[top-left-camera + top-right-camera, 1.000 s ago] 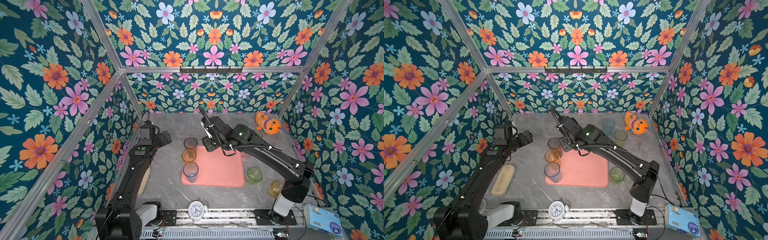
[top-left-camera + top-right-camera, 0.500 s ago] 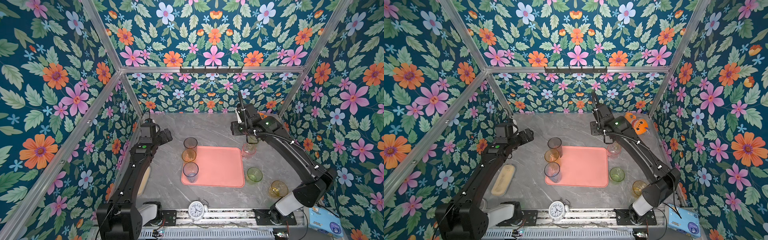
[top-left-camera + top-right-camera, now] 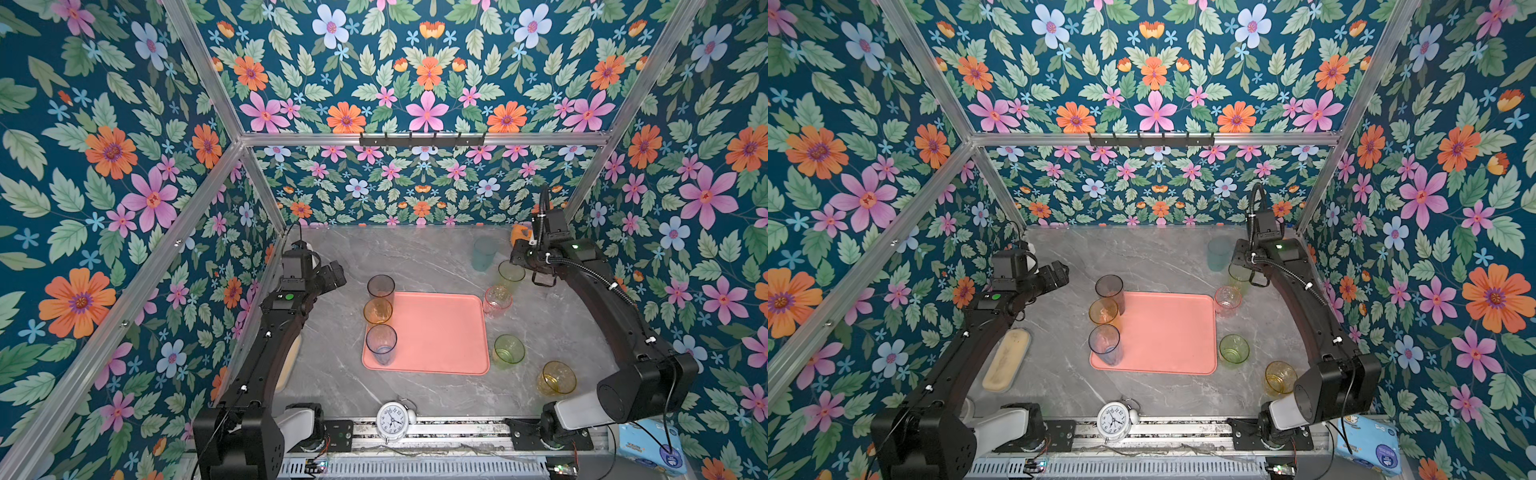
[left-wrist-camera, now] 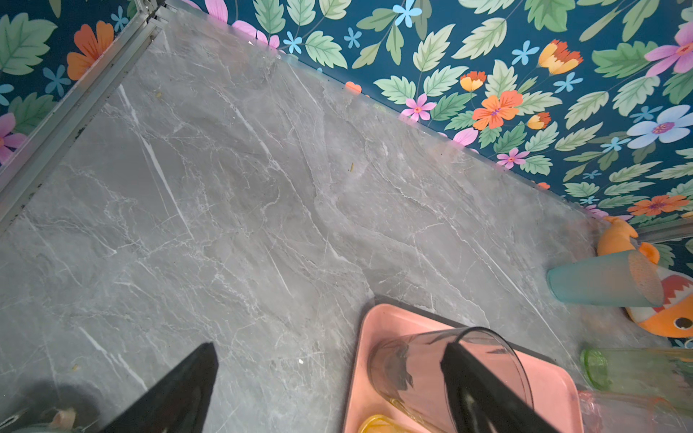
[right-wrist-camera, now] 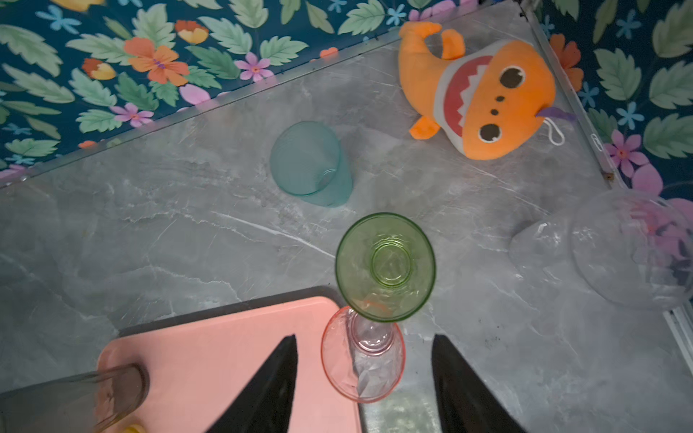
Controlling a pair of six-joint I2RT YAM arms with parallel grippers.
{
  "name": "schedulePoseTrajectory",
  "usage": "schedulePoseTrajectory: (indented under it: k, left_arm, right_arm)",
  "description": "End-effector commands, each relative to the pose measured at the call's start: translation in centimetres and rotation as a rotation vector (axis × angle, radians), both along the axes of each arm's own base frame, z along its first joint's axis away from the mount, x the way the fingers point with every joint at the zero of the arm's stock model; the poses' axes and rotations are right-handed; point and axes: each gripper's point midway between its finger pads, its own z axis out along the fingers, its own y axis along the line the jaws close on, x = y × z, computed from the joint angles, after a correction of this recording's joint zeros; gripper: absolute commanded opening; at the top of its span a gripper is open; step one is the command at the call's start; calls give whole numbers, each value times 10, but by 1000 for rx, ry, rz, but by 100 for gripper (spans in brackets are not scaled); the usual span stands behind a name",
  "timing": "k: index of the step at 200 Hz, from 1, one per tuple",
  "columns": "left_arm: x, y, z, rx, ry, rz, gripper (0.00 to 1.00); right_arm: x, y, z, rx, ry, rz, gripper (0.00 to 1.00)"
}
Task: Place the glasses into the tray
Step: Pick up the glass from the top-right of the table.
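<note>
While three glasses occupy the tray, six outside

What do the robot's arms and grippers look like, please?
Left arm and right arm: glossy black links on white base joints, each with a green light. A ribbed black cable with white clips follows the right arm. Left gripper and right gripper: tapered black fingers.

Black hour numerals round the alarm clock dial; blue packet print illegible.
</note>
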Motion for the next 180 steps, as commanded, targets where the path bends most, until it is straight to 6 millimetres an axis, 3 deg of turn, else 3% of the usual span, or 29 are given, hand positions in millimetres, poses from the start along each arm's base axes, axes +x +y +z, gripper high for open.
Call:
schedulePoseTrajectory:
  k: [1,106,180]
  left_arm:
    - [1,0,3,3,-16,-7,96]
    - [-1,0,-2,5,0,-3,96]
    - [-2,0,-8,6,13,-5,95]
  right_arm:
    - [3,-8,-5,59,-19,-42,59]
    - [12,-34,-69,37,95,-125,58]
    - [16,-33,-103,55,165,-122,54]
